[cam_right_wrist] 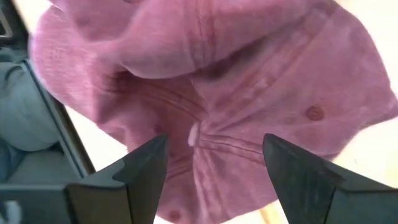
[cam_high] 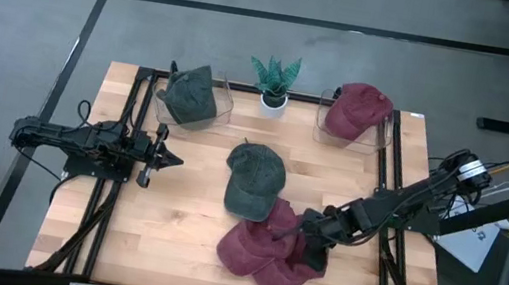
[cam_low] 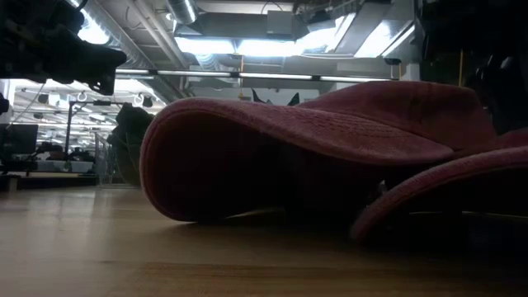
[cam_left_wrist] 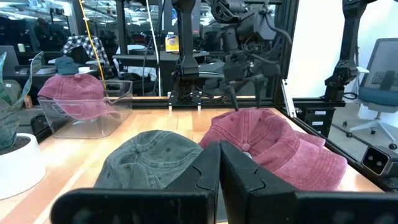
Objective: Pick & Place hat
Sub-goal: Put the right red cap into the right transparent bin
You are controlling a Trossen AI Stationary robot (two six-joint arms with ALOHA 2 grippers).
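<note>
From above, the right gripper reaches low over the red hats piled near the tabletop's front edge, arm stretched from the right side. The left gripper waits by the left edge. In the right wrist view its fingers are spread above the red hats. The left wrist view shows the left fingers pressed together.

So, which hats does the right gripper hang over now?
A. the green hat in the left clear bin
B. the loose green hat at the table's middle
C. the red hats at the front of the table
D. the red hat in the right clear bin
C: in the high view the right gripper sits over the red hats at the table's front, and its wrist view shows open fingers above red fabric.
</note>
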